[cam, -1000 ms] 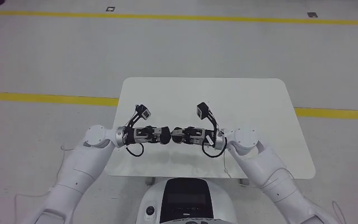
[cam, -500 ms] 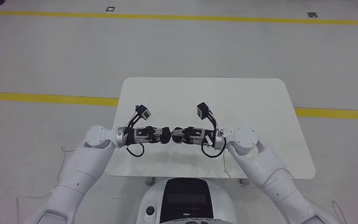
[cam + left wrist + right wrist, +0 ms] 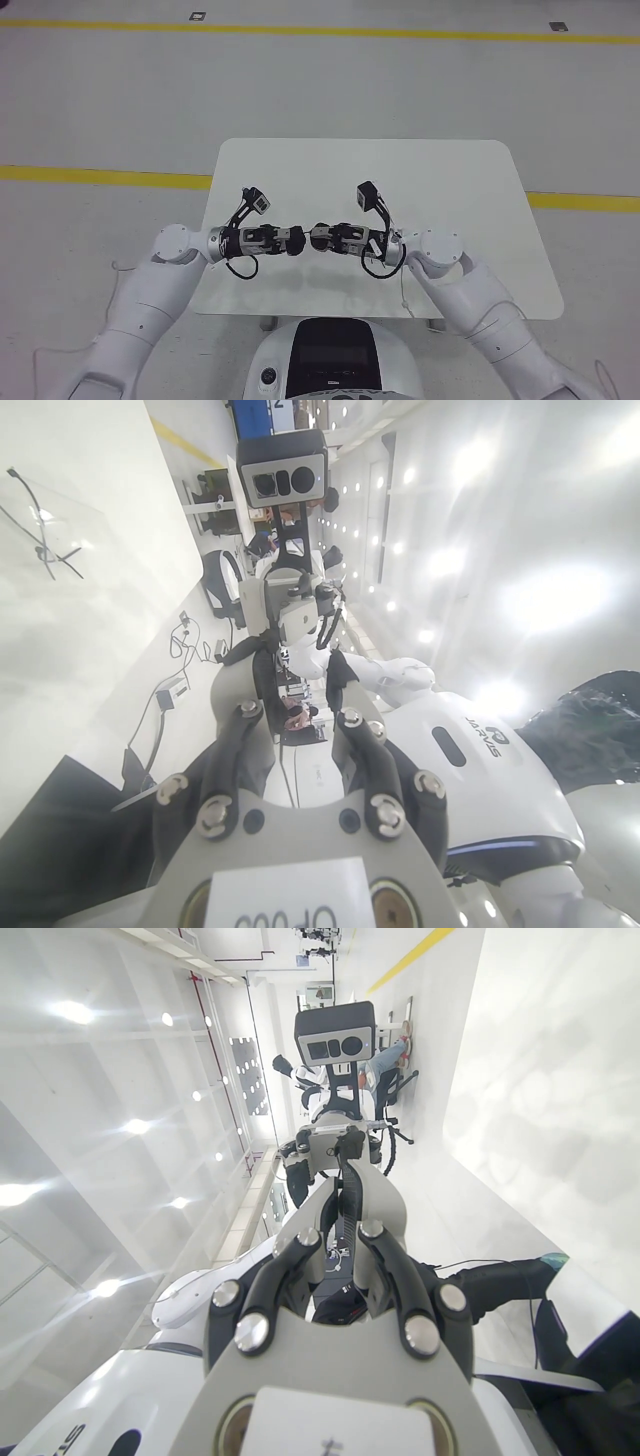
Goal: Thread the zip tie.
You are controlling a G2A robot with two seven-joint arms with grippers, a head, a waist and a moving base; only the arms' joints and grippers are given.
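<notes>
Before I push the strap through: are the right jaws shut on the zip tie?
Shut on it. In the right wrist view the ribbed zip tie runs pinched between the jaws of the right gripper.

The zip tie [image 3: 350, 1200] is black ridged plastic, the table [image 3: 450, 190] smooth matt white.

Top view: where the left gripper [image 3: 300, 241] and right gripper [image 3: 316, 237] meet tip to tip, the zip tie [image 3: 351, 1200] is too small for us to find. Right wrist view: the black ribbed strap's near end is hidden behind the right gripper's frame, and we lose its far end against the left gripper. The right arm covers part of the desk's [image 3: 480, 200] near edge.
</notes>
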